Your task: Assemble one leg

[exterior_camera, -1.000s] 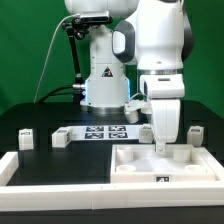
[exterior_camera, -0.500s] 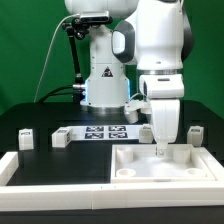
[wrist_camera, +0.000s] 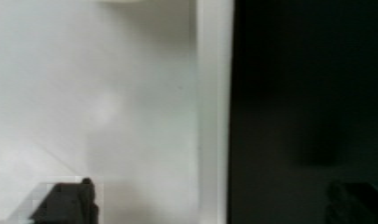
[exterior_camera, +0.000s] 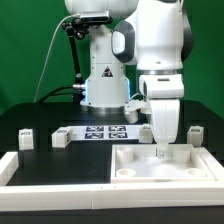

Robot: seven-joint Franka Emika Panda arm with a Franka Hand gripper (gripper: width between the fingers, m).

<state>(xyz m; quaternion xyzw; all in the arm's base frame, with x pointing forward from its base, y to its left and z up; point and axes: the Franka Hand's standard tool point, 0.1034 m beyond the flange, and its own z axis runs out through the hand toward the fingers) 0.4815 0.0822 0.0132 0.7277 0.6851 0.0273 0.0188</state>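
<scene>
In the exterior view, small white legs with tags stand on the black table: one and another at the left, and two at the right. My gripper points straight down at the far edge of the large white piece with recesses. In the wrist view my gripper is open, with its dark fingertips far apart and the white piece's edge between them. Below it the white piece meets the black table. No leg shows in the wrist view.
The marker board lies behind the large piece, in front of the robot base. A white raised border runs along the table's front and left. Another small white part sits near the base.
</scene>
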